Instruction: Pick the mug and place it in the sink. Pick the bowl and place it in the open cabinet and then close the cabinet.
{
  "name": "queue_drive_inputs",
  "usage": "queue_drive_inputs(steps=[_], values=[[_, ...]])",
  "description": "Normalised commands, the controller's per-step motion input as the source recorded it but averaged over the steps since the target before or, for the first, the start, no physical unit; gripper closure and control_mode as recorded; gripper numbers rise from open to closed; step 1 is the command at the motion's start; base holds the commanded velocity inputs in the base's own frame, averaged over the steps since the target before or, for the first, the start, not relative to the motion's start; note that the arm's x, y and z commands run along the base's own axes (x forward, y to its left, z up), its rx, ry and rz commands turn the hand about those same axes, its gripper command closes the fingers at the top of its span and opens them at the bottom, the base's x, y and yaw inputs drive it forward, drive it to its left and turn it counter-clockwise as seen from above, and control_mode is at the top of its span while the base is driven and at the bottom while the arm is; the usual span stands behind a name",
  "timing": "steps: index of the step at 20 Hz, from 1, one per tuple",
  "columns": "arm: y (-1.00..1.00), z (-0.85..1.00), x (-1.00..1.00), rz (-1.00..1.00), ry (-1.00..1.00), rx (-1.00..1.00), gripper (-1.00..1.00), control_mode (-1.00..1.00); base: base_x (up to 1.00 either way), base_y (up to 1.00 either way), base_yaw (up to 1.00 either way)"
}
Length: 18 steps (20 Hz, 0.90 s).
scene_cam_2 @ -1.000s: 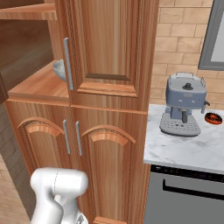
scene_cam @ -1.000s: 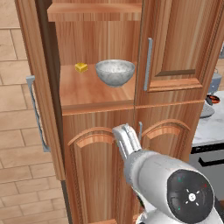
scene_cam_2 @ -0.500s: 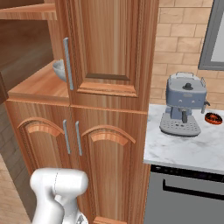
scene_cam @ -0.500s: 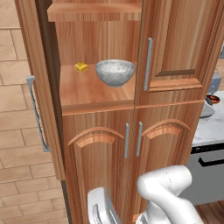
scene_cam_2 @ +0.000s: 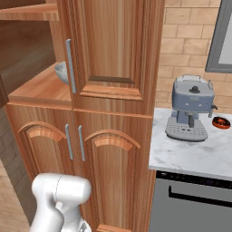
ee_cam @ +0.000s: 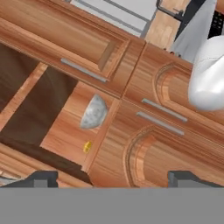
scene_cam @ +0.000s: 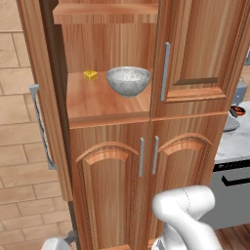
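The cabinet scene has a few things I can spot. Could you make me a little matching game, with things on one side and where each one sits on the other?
Things:
1. bowl
2. small yellow block
3. coffee machine
4. small round orange-red and dark object

Places:
A. on the marble counter, at the far right by the brick wall
B. on the open cabinet shelf, next to the closed door
C. at the back of the open shelf, left of the bowl
D. on the marble counter, just right of the cabinet

Pairs: 1-B, 2-C, 3-D, 4-A
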Motion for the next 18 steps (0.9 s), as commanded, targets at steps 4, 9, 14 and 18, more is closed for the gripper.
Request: queue_drive_inputs(steps=[4, 9, 14, 18], values=[[0.11, -0.43, 0.63, -0.11, -0.19, 0.0, -1.0, -1.0, 0.0, 0.0, 0.0], [0.0, -0.28, 0.58, -0.09, -0.13, 0.0, -1.0, -1.0, 0.0, 0.0, 0.0], [0.27, -0.5, 0.32, -0.07, -0.23, 0.0, -1.0, -1.0, 0.0, 0.0, 0.0], [0.55, -0.52, 0.28, -0.07, -0.27, 0.0, -1.0, -1.0, 0.0, 0.0, 0.0]])
